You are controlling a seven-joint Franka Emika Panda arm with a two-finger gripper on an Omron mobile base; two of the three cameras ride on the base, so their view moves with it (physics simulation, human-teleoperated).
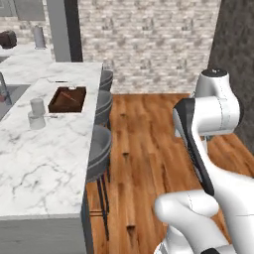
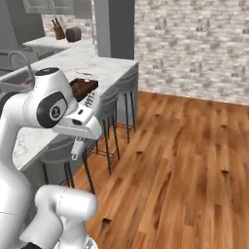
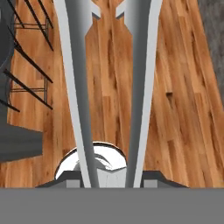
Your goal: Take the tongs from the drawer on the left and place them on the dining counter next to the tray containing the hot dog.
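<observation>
Dining counter (image 1: 44, 163): the long white marble top runs down the left; the spot beside the tray is bare marble, and no tongs lie there yet.
Cups (image 1: 36, 113): two pale cups stand near the tray's left front corner.
Tray (image 1: 55, 104): it sits on the counter close to the stool-side edge, towards the far end.
Hot dog (image 1: 71, 98): the thin reddish stick lies inside the tray.
Stools (image 1: 99, 149): grey seats are tucked along the counter's edge, between the counter and the robot.
Tongs (image 3: 75, 87): both long silvery arms stretch forward from the hand, toothed tips ahead and joined end back at the hand. They hang over the wooden floor (image 3: 183, 96), well apart from the tray.
Gripper (image 3: 111, 181): the fingers are closed on the tongs near the joined end, as far as the hand view shows.
Done: the tongs are out of the drawer and in the grasp.
Left: by my judgement, carry them across the stools to the counter, lay them on the marble just beside the tray, and let go.
</observation>
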